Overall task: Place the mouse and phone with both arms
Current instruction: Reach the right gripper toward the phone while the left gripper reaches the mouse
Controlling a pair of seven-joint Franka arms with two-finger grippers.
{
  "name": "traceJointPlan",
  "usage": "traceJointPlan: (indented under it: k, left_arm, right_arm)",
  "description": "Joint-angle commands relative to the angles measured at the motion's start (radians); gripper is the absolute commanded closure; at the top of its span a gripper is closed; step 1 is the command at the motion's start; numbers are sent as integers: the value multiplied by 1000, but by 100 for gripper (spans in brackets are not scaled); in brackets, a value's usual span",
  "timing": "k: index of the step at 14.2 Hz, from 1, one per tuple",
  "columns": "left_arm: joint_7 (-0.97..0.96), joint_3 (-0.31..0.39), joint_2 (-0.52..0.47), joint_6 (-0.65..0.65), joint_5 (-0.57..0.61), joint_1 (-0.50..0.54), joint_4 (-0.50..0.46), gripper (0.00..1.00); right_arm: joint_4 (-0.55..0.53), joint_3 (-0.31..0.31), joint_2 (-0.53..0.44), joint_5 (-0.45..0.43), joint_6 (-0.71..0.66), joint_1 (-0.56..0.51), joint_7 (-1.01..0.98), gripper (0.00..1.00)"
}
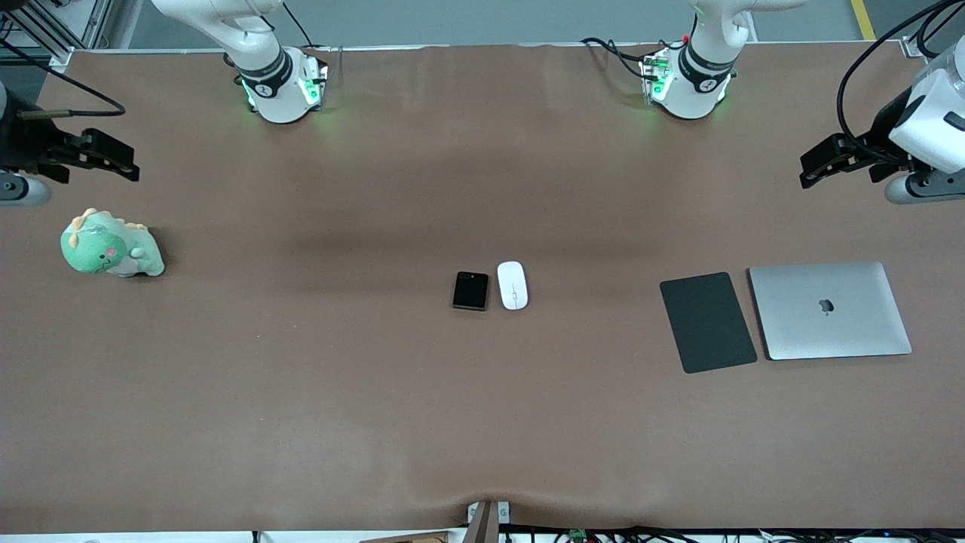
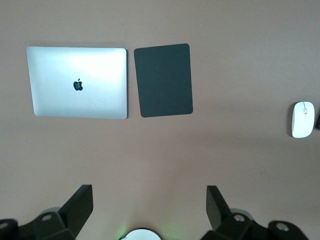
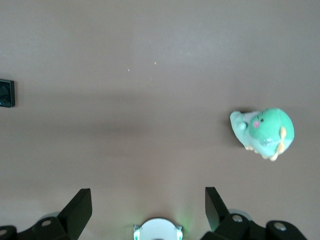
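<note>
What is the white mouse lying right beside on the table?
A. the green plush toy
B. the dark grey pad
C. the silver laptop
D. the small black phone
D: in the front view the mouse lies close beside the phone mid-table, well apart from everything else.

1. The left gripper [image 2: 147, 210] hangs over bare table [image 2: 240, 160], fingers spread wide.
2. A silver laptop [image 2: 77, 82] lies just beside a dark pad [image 2: 163, 80].
3. The mouse [image 2: 303, 119] lies well apart from the pad.

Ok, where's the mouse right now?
In the front view the mouse lies mid-table, right beside the phone, on its left-arm side, apart from the dark pad.
</note>
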Motion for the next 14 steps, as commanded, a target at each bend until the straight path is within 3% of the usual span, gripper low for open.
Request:
traceJointPlan:
  k: [1, 6, 9, 14]
  left_arm:
    - [8, -4, 6, -7, -8, 6, 9, 0]
    - [7, -6, 21, 14, -9, 0, 7, 0]
    - [4, -20, 31, 26, -11, 0, 4, 0]
    - [-47, -44, 50, 63, -11, -8, -10, 0]
  right_arm:
    - [27, -6, 43, 11, 9, -6, -5, 0]
    - [28, -6, 65, 17, 65, -9, -4, 0]
    - [32, -11, 60, 80, 50, -17, 1, 0]
    - [76, -5, 18, 77, -104, -2, 18, 0]
